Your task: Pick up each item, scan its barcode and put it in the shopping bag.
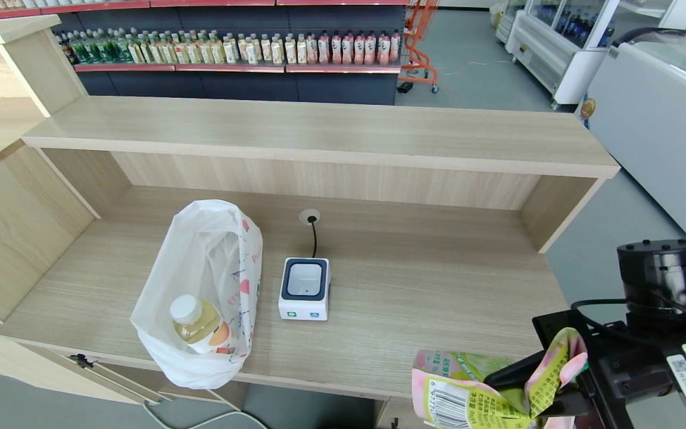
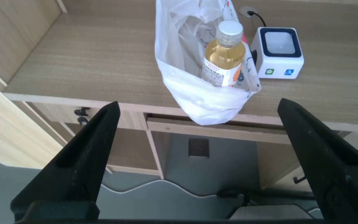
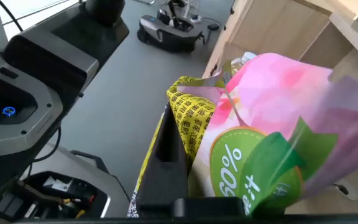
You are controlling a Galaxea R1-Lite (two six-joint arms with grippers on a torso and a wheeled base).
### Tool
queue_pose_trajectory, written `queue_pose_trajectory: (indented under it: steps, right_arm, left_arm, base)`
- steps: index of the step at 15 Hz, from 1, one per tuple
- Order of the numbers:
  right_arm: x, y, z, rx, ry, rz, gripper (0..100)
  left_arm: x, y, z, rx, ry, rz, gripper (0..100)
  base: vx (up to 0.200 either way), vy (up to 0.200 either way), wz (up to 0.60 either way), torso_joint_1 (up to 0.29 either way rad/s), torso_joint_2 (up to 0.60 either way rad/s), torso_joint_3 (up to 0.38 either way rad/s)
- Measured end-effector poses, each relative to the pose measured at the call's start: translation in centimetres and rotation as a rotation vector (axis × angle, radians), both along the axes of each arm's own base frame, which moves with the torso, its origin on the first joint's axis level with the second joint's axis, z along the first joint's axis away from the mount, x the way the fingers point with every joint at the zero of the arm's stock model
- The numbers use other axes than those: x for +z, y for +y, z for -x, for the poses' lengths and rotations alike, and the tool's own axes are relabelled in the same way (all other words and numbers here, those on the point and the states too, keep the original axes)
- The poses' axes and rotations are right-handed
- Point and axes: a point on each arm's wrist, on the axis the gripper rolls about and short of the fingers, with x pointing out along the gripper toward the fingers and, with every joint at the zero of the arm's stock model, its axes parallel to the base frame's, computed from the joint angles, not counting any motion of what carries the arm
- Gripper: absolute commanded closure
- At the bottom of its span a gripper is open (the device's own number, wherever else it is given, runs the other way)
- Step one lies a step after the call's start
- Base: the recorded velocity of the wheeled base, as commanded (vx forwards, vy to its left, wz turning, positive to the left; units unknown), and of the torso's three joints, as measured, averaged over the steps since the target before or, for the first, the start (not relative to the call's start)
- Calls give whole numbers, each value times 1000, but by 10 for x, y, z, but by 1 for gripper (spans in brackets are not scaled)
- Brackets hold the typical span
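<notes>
Beside one scanner (image 1: 304, 289), one bagged bottle (image 1: 197, 325); right tool (image 1: 536, 390) clenched on one pouch (image 1: 468, 399); left tool (image 2: 199, 107) released.

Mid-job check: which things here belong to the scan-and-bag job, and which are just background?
Job:
pouch, held in the right gripper
scanner
shopping bag
bottle, already in the bag

Background:
shelf of drinks
orange cart
freezer

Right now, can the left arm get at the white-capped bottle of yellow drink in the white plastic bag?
Probably yes. The left gripper faces the white plastic bag with fingers spread; the bag's mouth is open, the white-capped bottle exposed at the top, nothing between.
</notes>
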Motion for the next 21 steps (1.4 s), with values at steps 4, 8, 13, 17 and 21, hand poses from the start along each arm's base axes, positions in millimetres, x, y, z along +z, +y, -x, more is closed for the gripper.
queue_pose_trajectory:
  steps: [4, 8, 13, 17, 21]
  right_arm:
    - [-4, 8, 6, 49, 5, 15, 100]
    - [-10, 8, 11, 60, 20, 40, 100]
    - [-8, 8, 11, 59, 9, 37, 100]
    - [-7, 8, 11, 58, 5, 36, 100]
    - [-7, 8, 11, 58, 5, 36, 100]
  left_arm:
    - [0, 0, 0, 0, 0, 0, 0]
    - [0, 0, 0, 0, 0, 0, 0]
    - [0, 0, 0, 0, 0, 0, 0]
    - [0, 0, 0, 0, 0, 0, 0]
    - [0, 0, 0, 0, 0, 0, 0]
  base:
    - [0, 0, 0, 0, 0, 0]
    - [0, 0, 0, 0, 0, 0]
    - [0, 0, 0, 0, 0, 0]
    - [0, 0, 0, 0, 0, 0]
    - [0, 0, 0, 0, 0, 0]
